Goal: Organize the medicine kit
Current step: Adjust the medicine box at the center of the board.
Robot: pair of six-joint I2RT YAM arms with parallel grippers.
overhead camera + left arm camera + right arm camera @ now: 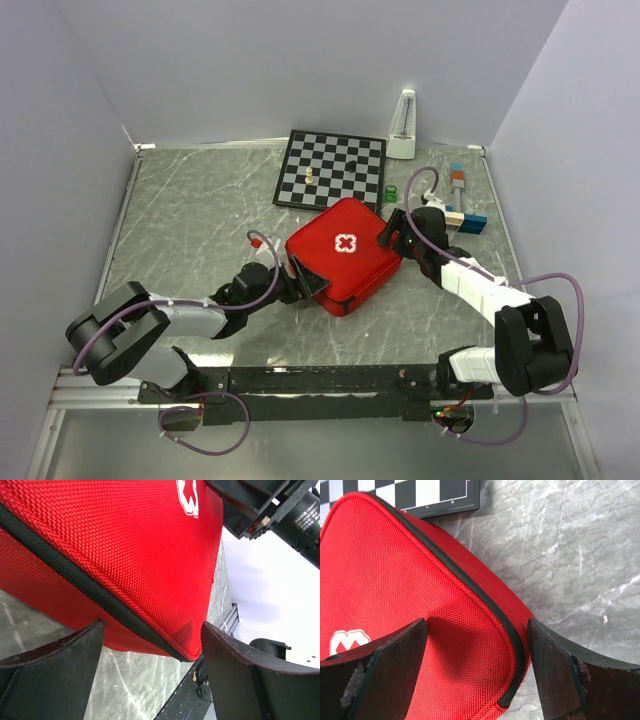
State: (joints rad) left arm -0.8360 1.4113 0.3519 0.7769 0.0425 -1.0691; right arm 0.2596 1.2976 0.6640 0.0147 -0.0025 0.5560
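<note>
The medicine kit [345, 255] is a red zip case with a white cross on top. It lies closed on the grey marble table, mid-table. My left gripper [305, 283] is at its near-left corner. In the left wrist view the left gripper [152, 645] is open, and the kit's corner [150, 570] hangs between the two fingers without touching them. My right gripper [392, 232] is at the kit's right corner. In the right wrist view the right gripper [477, 650] is open and straddles that corner [420, 595], one finger over the top and one beside the zip edge.
A black-and-white chessboard [332, 168] with small pieces lies just behind the kit; its edge shows in the right wrist view [420, 495]. A white metronome [403, 125] stands at the back wall. Coloured blocks [462, 200] and a green item [392, 192] lie at the right. Walls close in on three sides.
</note>
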